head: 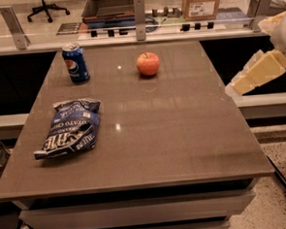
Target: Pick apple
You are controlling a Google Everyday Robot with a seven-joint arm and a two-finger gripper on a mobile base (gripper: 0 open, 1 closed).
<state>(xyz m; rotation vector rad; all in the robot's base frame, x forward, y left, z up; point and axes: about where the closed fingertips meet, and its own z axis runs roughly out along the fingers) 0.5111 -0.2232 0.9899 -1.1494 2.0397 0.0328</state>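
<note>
The apple point(148, 63) is small, round and red-orange with a short stem dimple. It sits upright on the grey-brown table point(173, 134), in the far middle part. My gripper point(254, 75) is a cream-coloured shape at the right edge of the view. It hangs just off the table's right side, level with the apple and well to its right, with nothing in it that I can see.
A blue Pepsi can point(75, 62) stands at the far left of the table. A blue chip bag point(70, 126) lies on the left side. A glass partition with metal posts point(138, 12) runs along the far edge, with a cardboard box point(202, 1) behind it.
</note>
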